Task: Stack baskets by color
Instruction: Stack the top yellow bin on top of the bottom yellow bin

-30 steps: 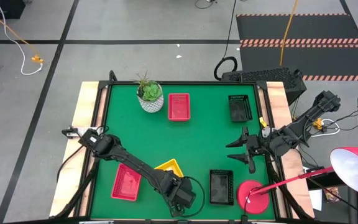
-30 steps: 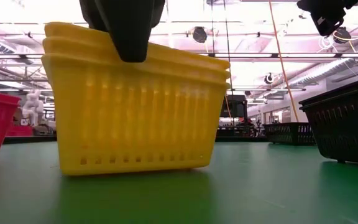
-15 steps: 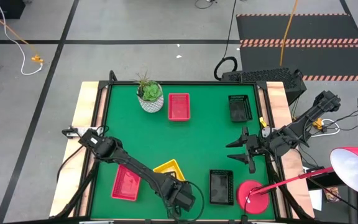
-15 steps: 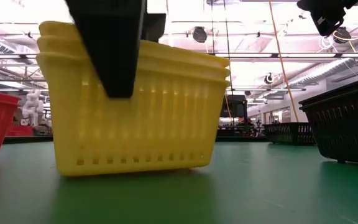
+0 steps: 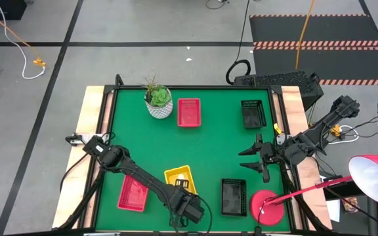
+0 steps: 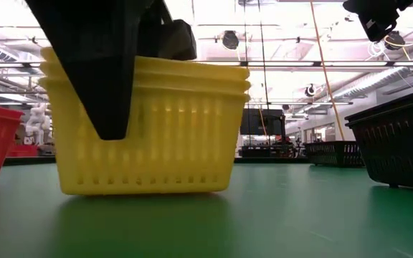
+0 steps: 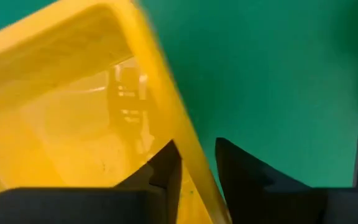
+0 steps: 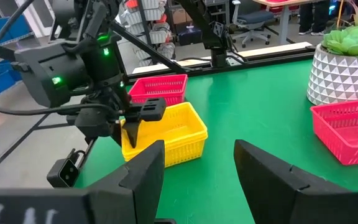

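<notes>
Yellow baskets (image 5: 179, 179): nested stack, three rims visible in low view, upright near front edge of green surface (image 5: 202, 154), wall between fingers of left tool (image 7: 194, 165). Red basket (image 5: 133, 194) just left of yellow, tilted. Second red basket (image 5: 189, 112) at back centre. Black basket (image 5: 252, 113) at back right; another black basket (image 5: 233, 196) at front right. All upright, well apart.

The left gripper (image 5: 182, 194) is squaring the yellow baskets (image 5: 180, 177).
</notes>
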`<state>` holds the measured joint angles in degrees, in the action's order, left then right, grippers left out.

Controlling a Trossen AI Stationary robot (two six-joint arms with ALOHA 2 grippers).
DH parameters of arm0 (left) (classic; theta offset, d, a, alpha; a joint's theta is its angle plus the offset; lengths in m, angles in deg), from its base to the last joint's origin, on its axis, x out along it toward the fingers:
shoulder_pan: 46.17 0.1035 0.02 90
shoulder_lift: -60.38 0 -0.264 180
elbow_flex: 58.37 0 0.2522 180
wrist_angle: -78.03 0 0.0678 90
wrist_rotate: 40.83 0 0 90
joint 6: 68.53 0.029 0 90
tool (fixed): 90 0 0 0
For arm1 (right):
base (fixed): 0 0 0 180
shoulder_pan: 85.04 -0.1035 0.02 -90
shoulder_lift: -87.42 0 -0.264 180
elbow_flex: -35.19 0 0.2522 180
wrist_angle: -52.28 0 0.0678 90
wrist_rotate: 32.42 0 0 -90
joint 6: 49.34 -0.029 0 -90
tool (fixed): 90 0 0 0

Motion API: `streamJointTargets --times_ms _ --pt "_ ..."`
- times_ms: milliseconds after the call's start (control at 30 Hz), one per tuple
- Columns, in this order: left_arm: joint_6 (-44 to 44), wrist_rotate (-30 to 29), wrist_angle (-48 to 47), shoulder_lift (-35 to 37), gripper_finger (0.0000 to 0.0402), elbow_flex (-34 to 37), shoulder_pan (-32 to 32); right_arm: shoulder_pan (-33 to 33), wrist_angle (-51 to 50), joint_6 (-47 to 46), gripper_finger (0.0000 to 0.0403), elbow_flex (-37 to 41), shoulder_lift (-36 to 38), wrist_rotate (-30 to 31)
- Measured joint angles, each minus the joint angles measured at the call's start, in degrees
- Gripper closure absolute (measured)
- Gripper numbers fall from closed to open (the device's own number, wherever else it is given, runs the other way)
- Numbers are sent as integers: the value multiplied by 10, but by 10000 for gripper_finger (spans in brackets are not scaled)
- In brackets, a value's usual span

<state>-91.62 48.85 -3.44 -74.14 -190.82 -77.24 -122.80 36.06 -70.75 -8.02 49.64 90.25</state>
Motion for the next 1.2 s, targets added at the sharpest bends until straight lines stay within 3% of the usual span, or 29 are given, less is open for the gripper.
streamJointTargets --times_ms 167,367,600,867,1200 --pt "10 -8 1 0 383 0 -2 0 0 0 216 0 0 0" --pt "3 -8 3 1 380 0 0 0 0 0 216 0 0 0" --pt "-73 -5 36 1 389 0 12 0 0 0 216 0 0 0" --pt "-66 -3 45 1 379 0 11 0 -6 -4 216 0 0 0" --pt "-88 16 48 1 283 0 14 0 -26 -39 216 0 0 0"
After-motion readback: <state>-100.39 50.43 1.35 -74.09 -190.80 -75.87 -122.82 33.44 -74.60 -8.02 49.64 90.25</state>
